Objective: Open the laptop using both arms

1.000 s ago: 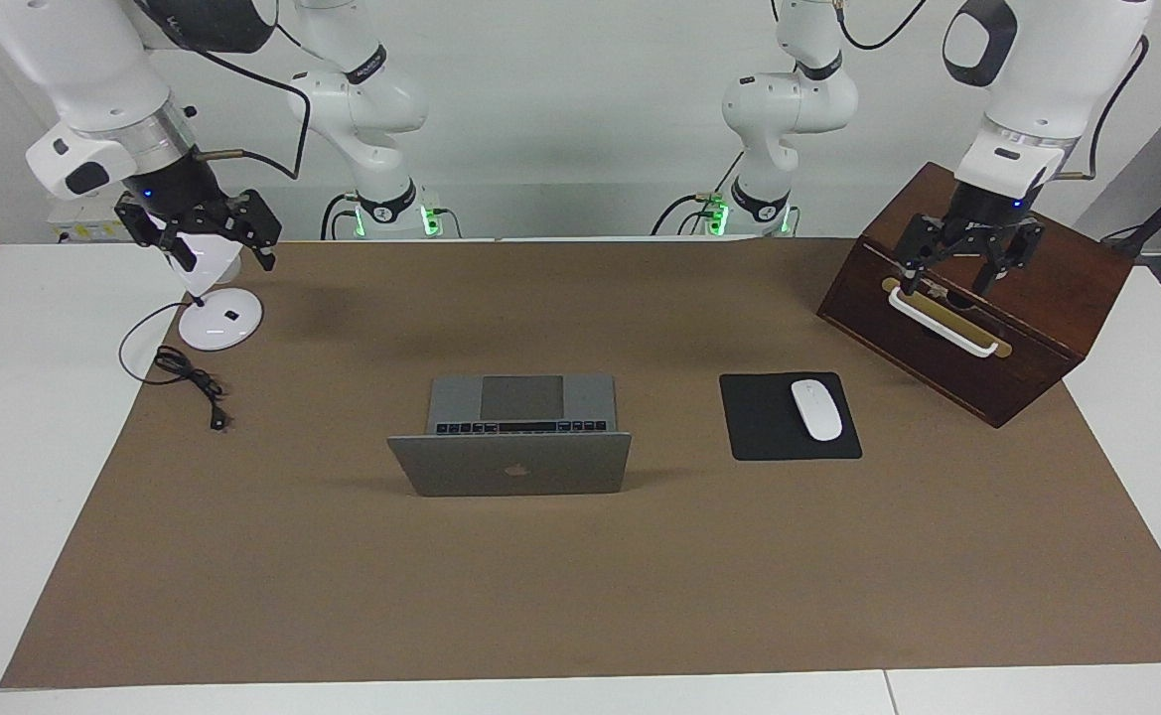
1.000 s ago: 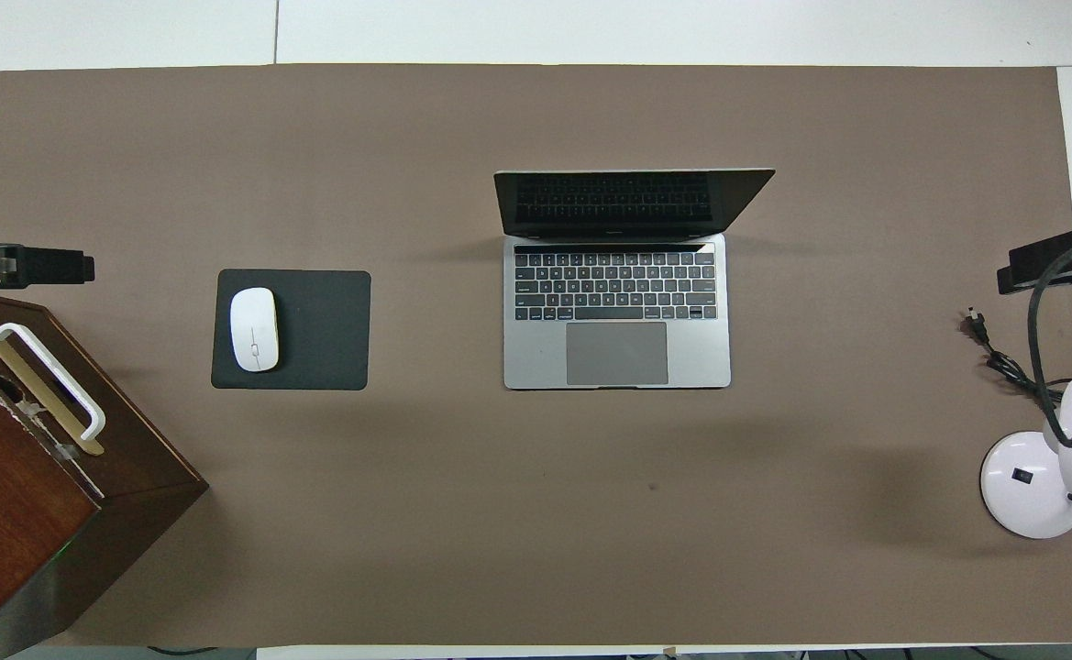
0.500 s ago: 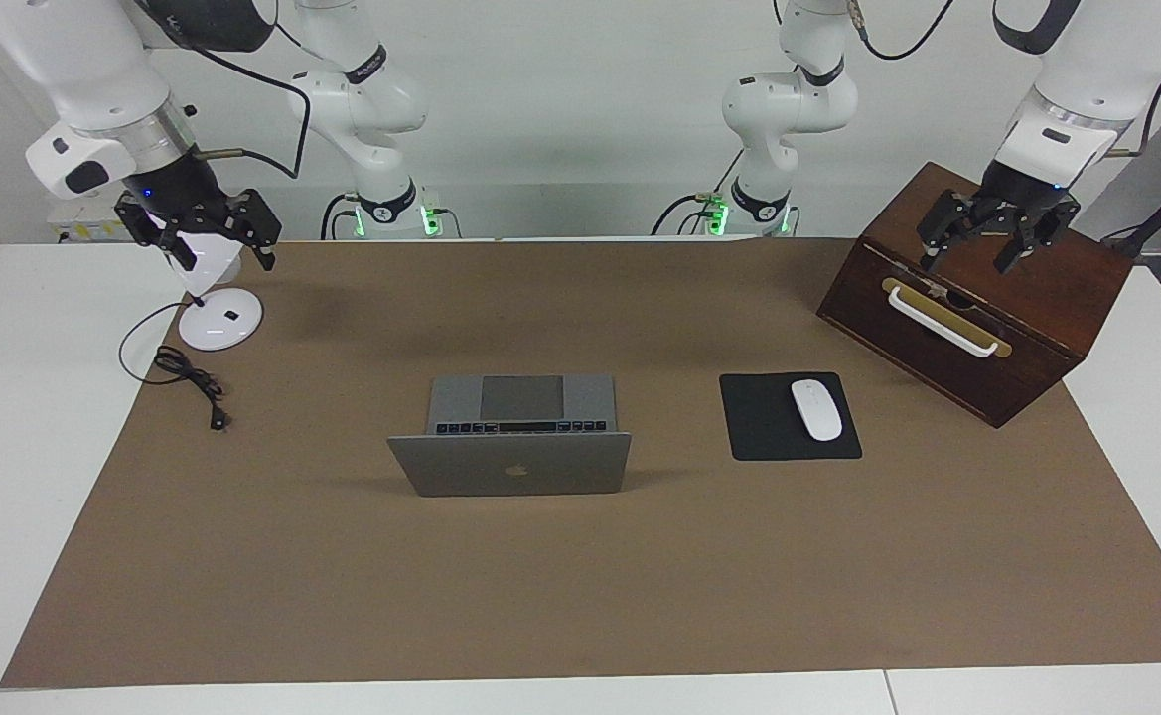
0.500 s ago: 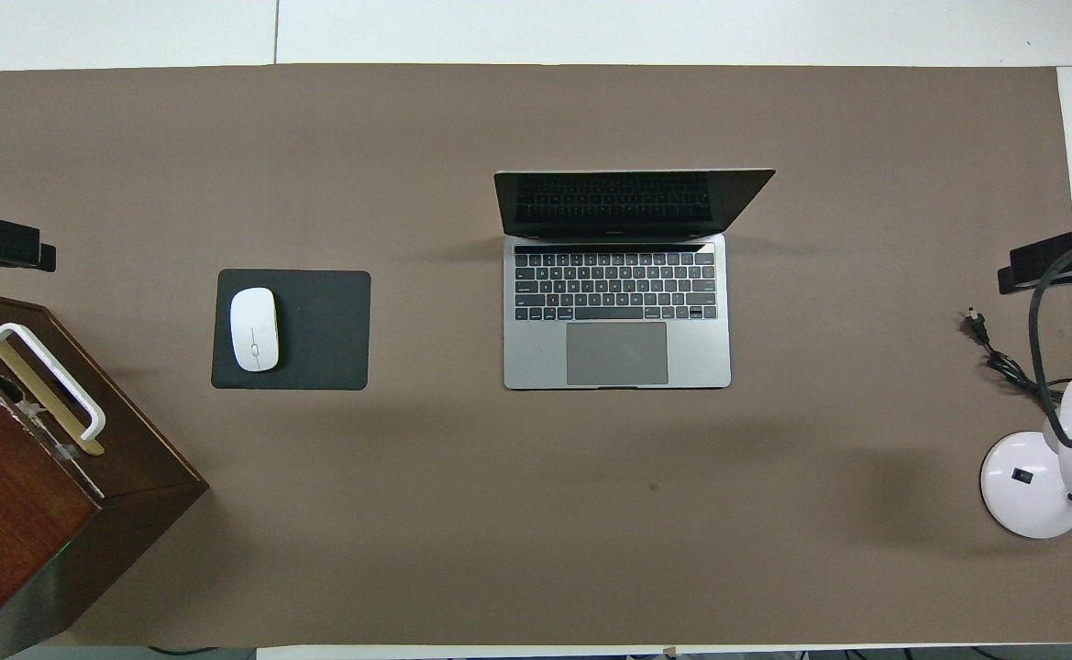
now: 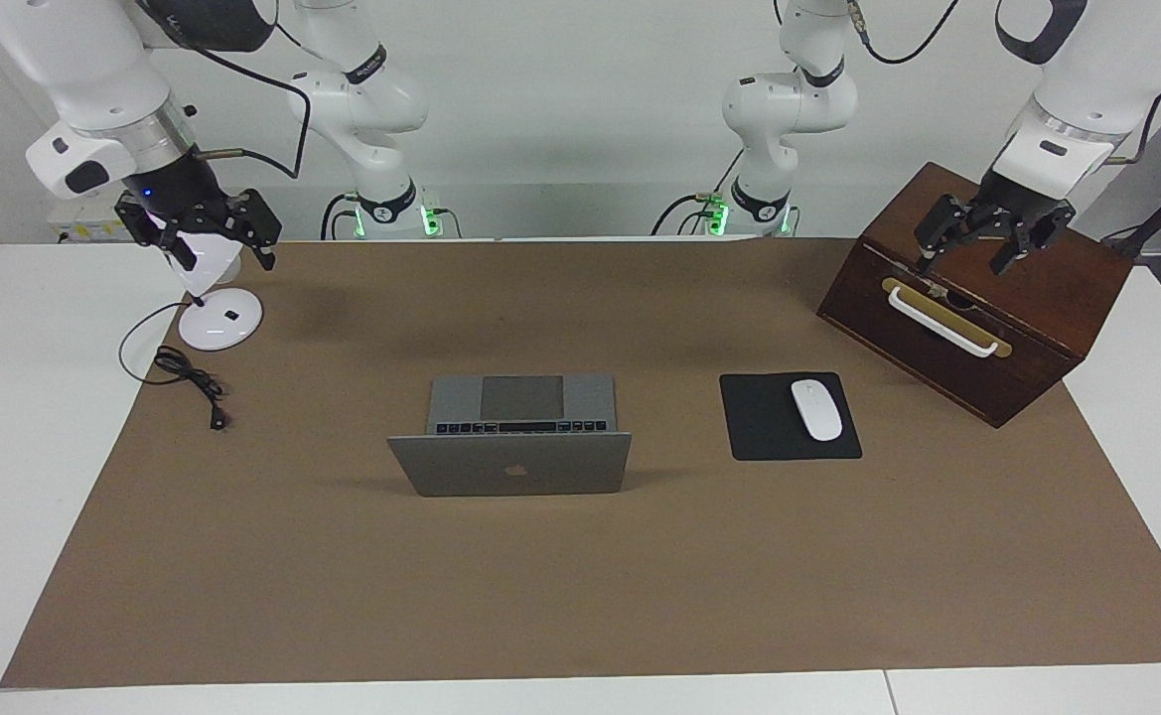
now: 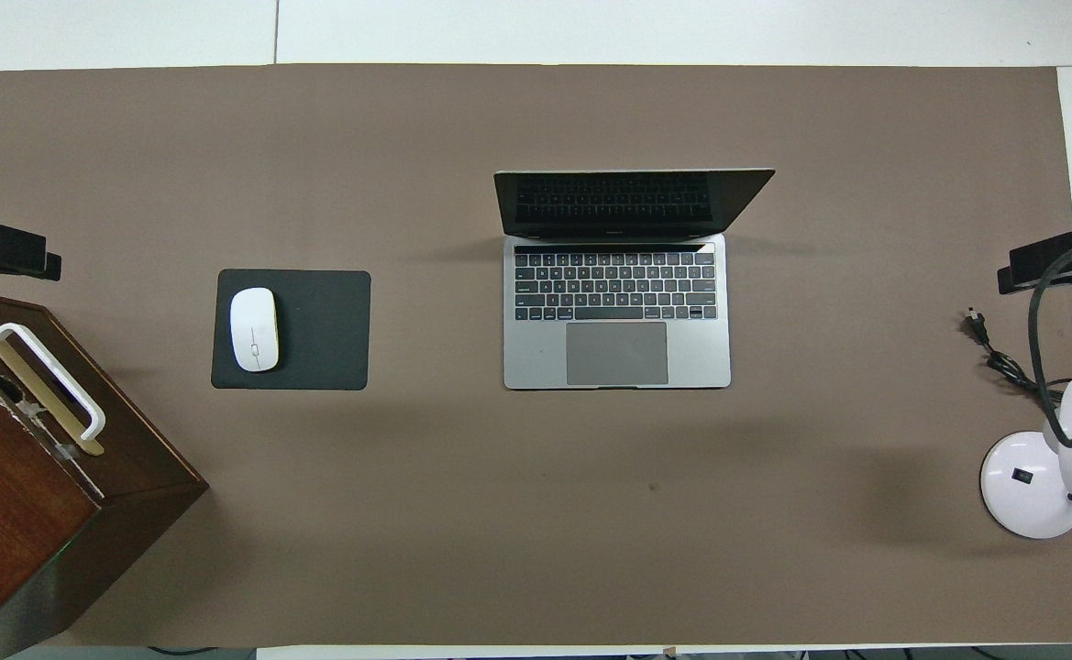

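Note:
The silver-grey laptop (image 5: 510, 462) (image 6: 616, 312) stands open in the middle of the brown mat, lid upright with its logo away from the robots, keyboard and trackpad showing. Neither gripper is near it. My left gripper (image 5: 959, 260) (image 6: 4, 249) hangs open and holds nothing, in the air over the wooden box (image 5: 1037, 298) above the box's white handle (image 5: 941, 321). My right gripper (image 5: 225, 258) (image 6: 1054, 261) waits open over the white desk lamp (image 5: 219, 318) at the right arm's end of the table.
A black mouse pad (image 5: 769, 437) carrying a white mouse (image 5: 815, 408) lies between the laptop and the wooden box. The lamp's black cable (image 5: 188, 377) trails across the mat beside the lamp base. The brown mat (image 5: 580, 596) covers most of the table.
My left gripper has barely moved and still hangs over the box. The right arm and the laptop have not moved.

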{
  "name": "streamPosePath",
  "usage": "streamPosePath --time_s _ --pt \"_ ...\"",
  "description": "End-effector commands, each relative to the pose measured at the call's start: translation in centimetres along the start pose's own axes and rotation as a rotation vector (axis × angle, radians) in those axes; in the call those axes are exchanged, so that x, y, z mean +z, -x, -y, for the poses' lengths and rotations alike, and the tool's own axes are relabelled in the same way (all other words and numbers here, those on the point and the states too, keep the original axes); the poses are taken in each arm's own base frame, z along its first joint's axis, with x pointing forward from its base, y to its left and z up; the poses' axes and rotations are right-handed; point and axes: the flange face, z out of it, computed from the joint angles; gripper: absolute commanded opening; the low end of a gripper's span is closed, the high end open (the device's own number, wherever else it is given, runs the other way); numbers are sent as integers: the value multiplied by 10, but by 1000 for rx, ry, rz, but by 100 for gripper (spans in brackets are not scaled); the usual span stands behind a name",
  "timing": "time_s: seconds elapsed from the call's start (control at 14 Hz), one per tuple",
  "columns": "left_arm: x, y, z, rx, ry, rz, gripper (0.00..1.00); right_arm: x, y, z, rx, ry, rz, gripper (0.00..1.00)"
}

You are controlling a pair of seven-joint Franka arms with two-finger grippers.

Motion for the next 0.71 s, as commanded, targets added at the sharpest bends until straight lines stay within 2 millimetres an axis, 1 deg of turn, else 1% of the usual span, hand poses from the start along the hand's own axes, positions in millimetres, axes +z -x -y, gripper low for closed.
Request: streamPosePath --time_s 0.0,0.64 --pt "0 2 3 -14 0 12 100 -1 7 1 19 -15 -4 100" --pt "2 4 6 -19 -1 24 100 0 7 -2 22 -15 -5 100"
